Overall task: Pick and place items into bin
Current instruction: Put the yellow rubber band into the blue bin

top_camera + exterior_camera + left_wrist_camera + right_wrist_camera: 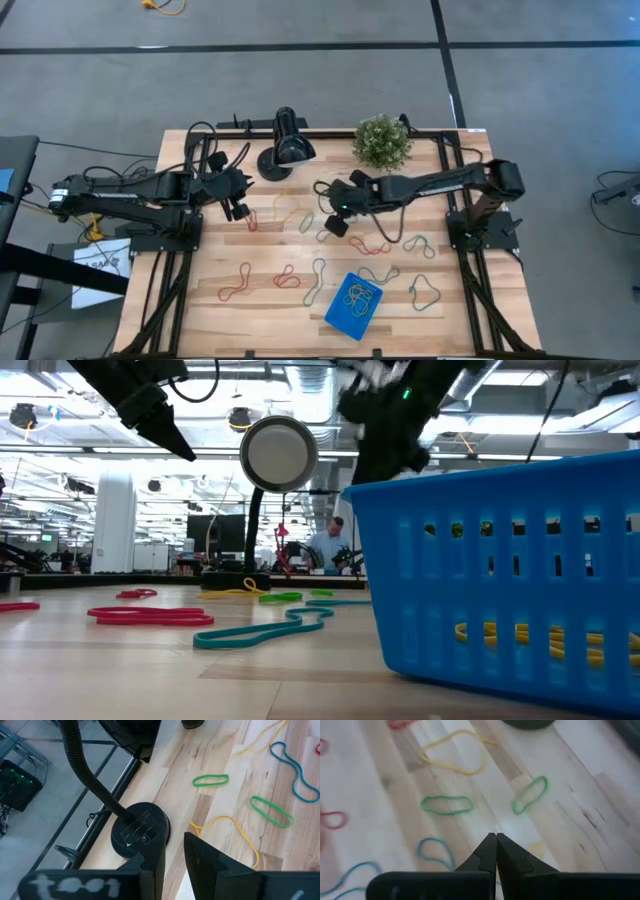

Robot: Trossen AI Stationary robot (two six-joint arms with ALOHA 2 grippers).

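Many limp rubber-band items lie flat on the wooden table: red (252, 220), yellow (285, 208), green (307, 222), orange (237, 290) and teal (317, 280). The blue bin (338, 318) stands near the front edge with several yellow and green bands (360, 296) in it. My right gripper (496, 845) hangs shut above the table's middle, over two green bands (446, 804) (530, 794) and a blue one (435, 852). A yellow band hangs from its fingertips. My left gripper (174, 865) waits at the far left, raised and open, near the lamp's base (140, 827).
A black lamp (285, 145) and a small green plant (382, 142) stand at the table's far edge. More bands lie to the right: red (372, 245), teal (418, 245) and grey (425, 292). In the low view the bin's slotted wall (500, 560) fills the right foreground.
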